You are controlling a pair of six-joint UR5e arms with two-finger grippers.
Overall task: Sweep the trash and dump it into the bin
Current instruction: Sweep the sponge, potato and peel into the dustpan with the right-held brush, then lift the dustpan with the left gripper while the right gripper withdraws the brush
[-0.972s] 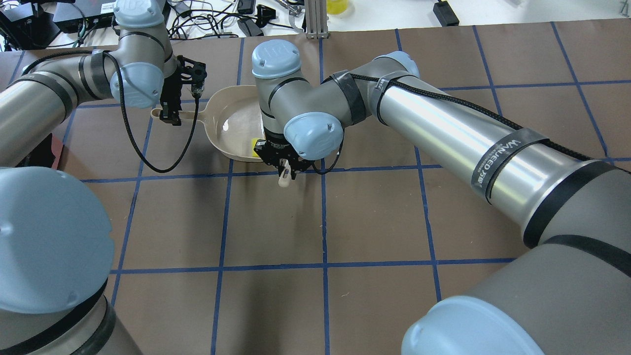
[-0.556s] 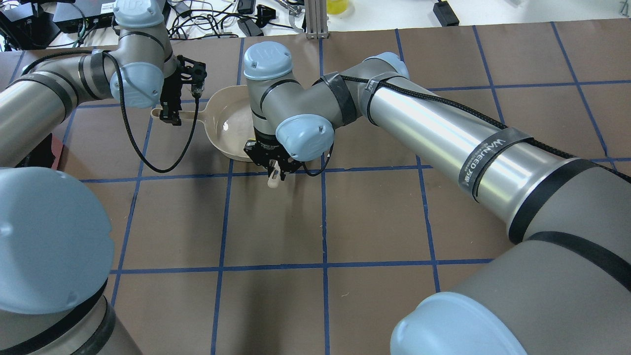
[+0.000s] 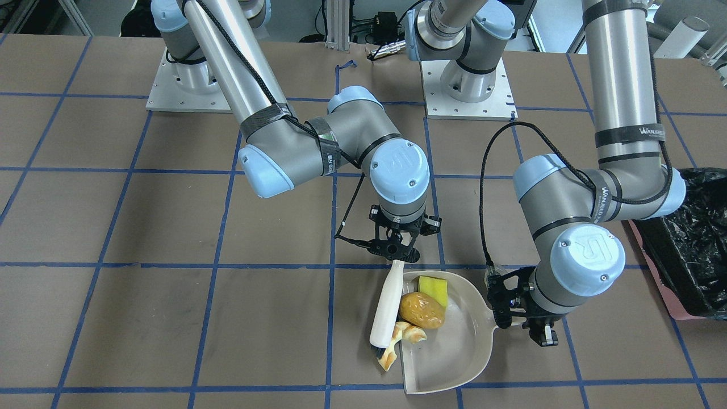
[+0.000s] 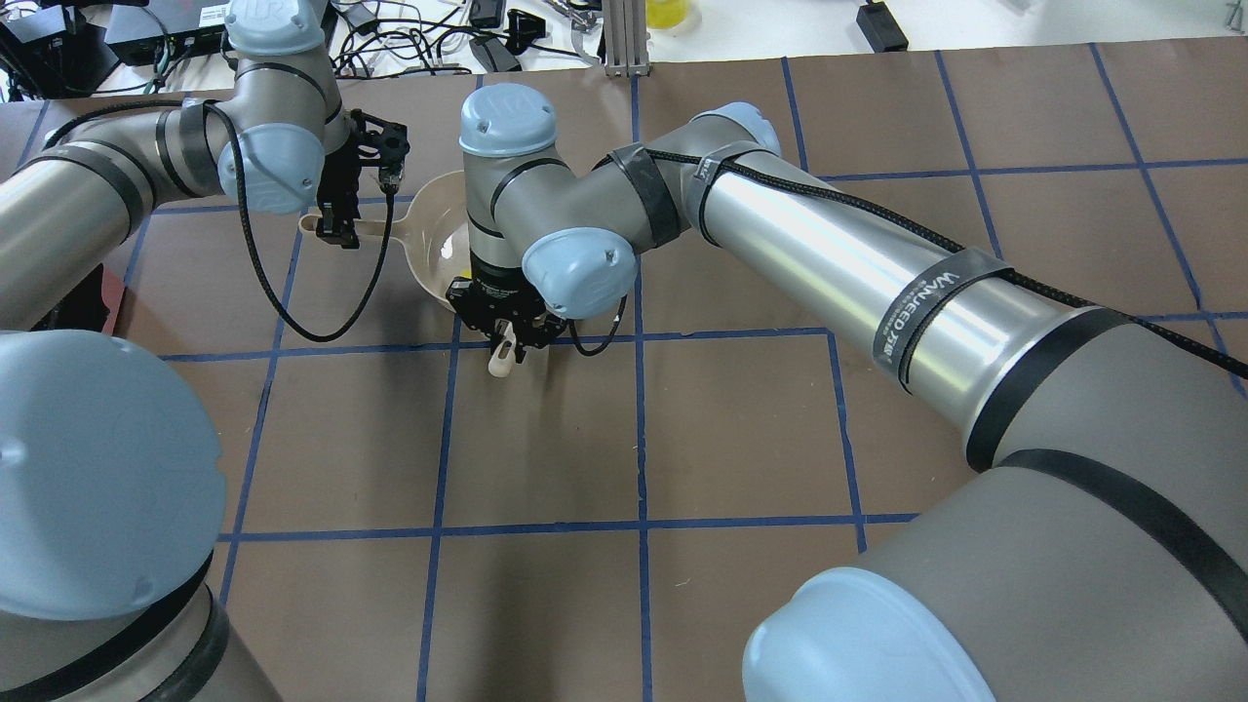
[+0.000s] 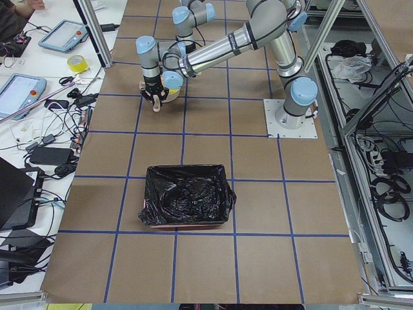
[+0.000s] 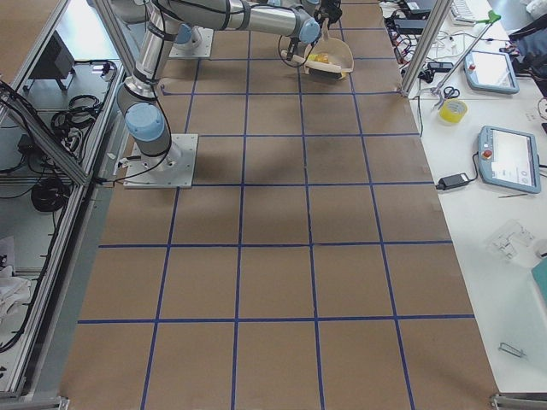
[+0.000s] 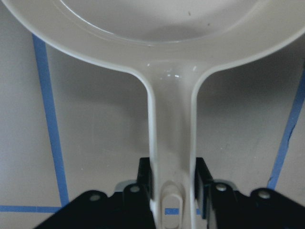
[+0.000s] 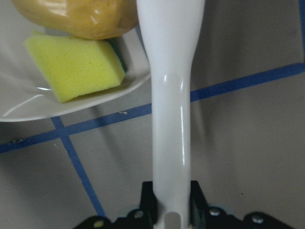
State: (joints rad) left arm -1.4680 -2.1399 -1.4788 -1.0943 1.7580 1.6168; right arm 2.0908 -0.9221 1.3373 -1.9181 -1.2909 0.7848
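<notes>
The beige dustpan (image 3: 448, 346) lies flat on the table. My left gripper (image 3: 518, 318) is shut on its handle (image 7: 171, 143). My right gripper (image 3: 399, 254) is shut on the white brush handle (image 3: 389, 307), and the bristle end rests at the pan's open edge. The yellow-green wedge (image 3: 433, 288) and the brown lump (image 3: 421, 310) lie inside the pan against the brush. The golden-white pastry (image 3: 400, 341) lies across the pan's lip under the brush head. The pink bin with a black bag (image 3: 690, 238) stands apart, on my left side.
The bin (image 5: 187, 203) also shows in the exterior left view, a few grid squares from the dustpan. Cables and devices lie beyond the table's far edge (image 4: 439, 44). Both arm bases (image 3: 466, 85) stand at the robot's side of the table.
My right gripper has moved left with the brush, over the dustpan's open edge, and now hides more of the pan. The left gripper and the dustpan have not moved.
</notes>
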